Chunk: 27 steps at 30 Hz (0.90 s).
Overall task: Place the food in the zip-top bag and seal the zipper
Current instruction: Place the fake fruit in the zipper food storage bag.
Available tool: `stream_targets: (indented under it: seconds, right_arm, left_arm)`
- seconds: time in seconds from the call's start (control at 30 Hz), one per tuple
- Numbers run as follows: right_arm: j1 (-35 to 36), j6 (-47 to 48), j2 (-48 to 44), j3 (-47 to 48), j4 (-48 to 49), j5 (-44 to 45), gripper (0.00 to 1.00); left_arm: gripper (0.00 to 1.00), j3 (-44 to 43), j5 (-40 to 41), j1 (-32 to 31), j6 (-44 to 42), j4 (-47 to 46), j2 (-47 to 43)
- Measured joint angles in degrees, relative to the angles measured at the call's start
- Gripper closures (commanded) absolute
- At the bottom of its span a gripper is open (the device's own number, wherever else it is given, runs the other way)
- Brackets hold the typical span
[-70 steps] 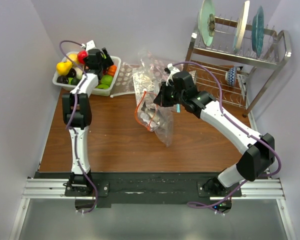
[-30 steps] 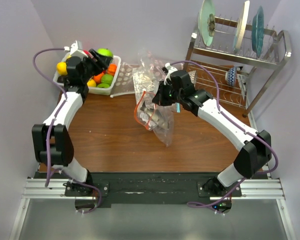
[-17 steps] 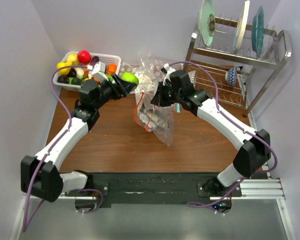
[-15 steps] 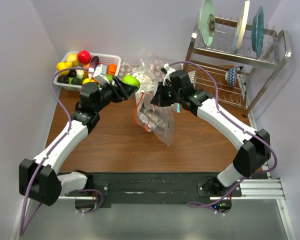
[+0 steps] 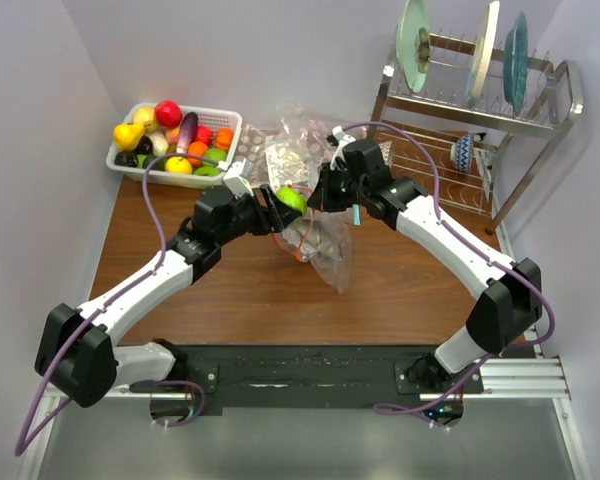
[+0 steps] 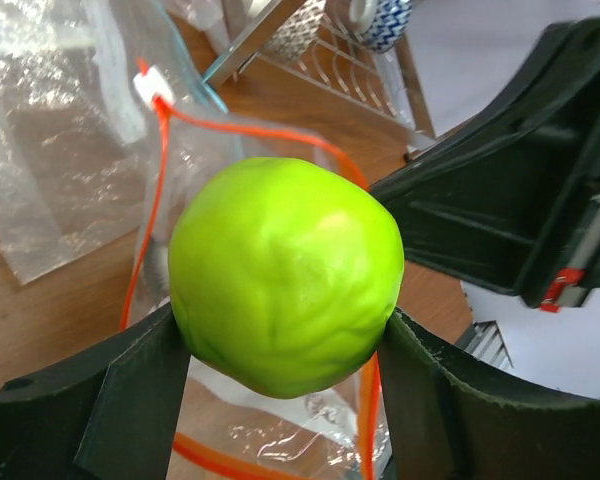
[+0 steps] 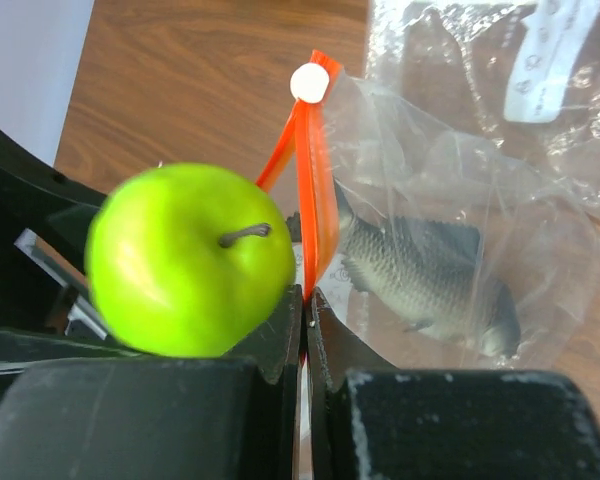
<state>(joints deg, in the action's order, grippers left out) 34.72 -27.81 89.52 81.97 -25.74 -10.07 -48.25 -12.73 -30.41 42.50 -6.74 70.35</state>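
Resting on the brown tabletop, the zip-top bag sits mid-table. The right pincer pinches its mouth edge, and the left pincer clamps a green apple just beside the orange zipper.

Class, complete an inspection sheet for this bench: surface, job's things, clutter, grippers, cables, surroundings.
Surface: brown wooden table.
Job's things: green apple at the mouth of the zip-top bag; zipper open; toy fish inside; more food in basket.
Clutter: spare clear bags behind.
Grippers: left gripper shut on the green apple; right gripper pinching the zipper.
Cables: purple cables looping along both arms.
Surroundings: dish rack holding plates; lilac walls.
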Motion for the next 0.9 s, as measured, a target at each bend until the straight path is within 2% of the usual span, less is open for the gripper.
stream_targets:
  seconds: [0.13, 0.23, 0.37, 0.47, 0.77, 0.9]
  right_arm:
    - [-0.3, 0.0, 0.0, 0.0, 0.1, 0.0, 1.00]
    - [0.0, 0.0, -0.3, 0.1, 0.2, 0.0, 1.00]
    - [0.1, 0.0, -0.5, 0.4, 0.1, -0.1, 1.00]
    - [0.1, 0.0, -1.2, 0.4, 0.0, -0.1, 1.00]
    - [-0.4, 0.0, -3.8, 0.4, 0.1, 0.0, 1.00]
    - [-0.7, 0.0, -3.8, 0.3, 0.1, 0.0, 1.00]
  left_arm:
    - [0.51, 0.1, 1.7, -0.9, -0.8, 1.8, 1.0]
    - [0.43, 0.1, 2.6, -2.3, -1.9, 3.0, 2.0]
    - [0.15, -0.8, 3.6, -4.2, -3.5, 5.7, 4.1]
    - [0.02, -2.5, 4.1, -5.4, -5.1, 8.4, 5.3]
    - [0.00, -10.0, 6.1, -6.0, -8.5, 16.0, 5.3]
    - [0.00, -15.5, 9.6, -6.0, -11.8, 21.6, 5.3]
